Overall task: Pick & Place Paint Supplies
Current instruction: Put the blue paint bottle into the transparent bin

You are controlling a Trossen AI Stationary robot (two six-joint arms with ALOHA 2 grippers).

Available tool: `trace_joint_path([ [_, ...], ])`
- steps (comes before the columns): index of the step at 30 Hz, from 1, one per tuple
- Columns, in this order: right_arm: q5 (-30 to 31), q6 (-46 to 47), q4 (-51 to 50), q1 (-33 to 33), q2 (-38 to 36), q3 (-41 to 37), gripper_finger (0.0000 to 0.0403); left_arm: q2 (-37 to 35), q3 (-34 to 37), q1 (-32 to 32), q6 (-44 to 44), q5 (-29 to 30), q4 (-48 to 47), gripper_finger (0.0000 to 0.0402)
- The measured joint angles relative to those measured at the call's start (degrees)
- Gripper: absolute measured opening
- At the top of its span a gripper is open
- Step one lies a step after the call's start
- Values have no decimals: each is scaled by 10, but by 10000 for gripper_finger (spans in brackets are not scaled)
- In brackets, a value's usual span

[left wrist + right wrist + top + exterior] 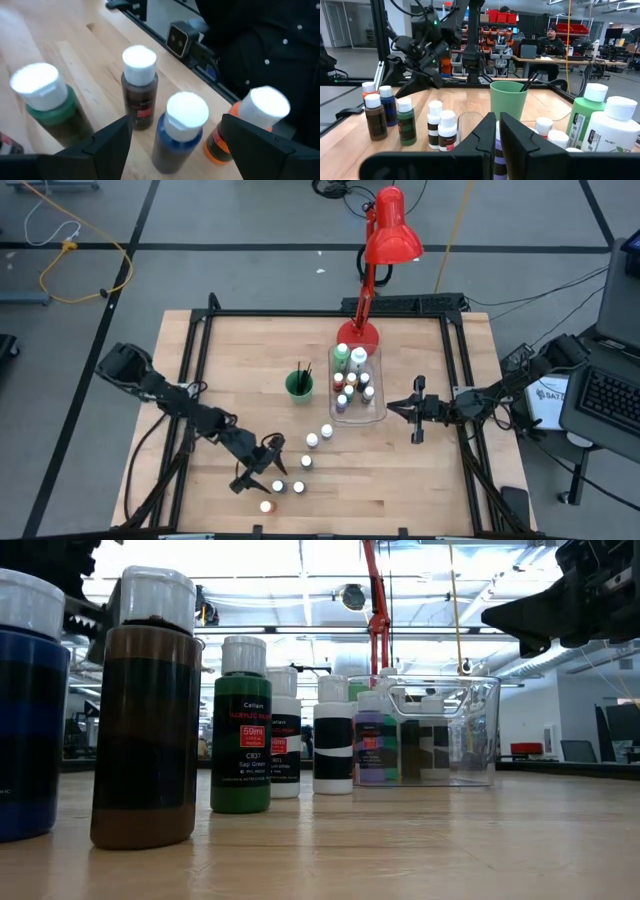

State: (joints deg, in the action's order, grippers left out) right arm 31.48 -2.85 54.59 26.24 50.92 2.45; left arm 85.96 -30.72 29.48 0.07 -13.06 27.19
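Several white-capped paint bottles stand loose on the table near its near edge. In the left wrist view I see a blue one, a brown one, a green one and an orange one. My left gripper is open above them, its fingers on either side of the blue bottle without touching it. More bottles stand in the clear bin. Dark brushes stick up from the green cup. My right gripper is shut, hovering just right of the bin.
A red desk lamp stands on its base at the table's far edge, behind the bin. A row of loose bottles runs from the bin toward the left gripper. A camera sits on the table's near rail. A seated person is far off.
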Motion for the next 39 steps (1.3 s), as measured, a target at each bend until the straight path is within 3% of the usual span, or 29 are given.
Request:
trace_joint_path([
  [16, 0, 0, -1, 0, 0, -1, 20, 38, -8, -4, 12, -19, 44, 306],
  [21, 0, -8, -1, 0, 0, -1, 20, 38, -8, -3, 17, -20, 44, 254],
  [29, 0, -8, -1, 0, 0, 0, 20, 38, -8, -3, 47, -40, 44, 101],
  [34, 0, -8, -1, 0, 0, 0, 20, 20, -7, -9, 45, -42, 31, 93],
  [39, 0, -8, -2, 0, 0, 0, 20, -63, -11, -40, 40, -36, -29, 93],
])
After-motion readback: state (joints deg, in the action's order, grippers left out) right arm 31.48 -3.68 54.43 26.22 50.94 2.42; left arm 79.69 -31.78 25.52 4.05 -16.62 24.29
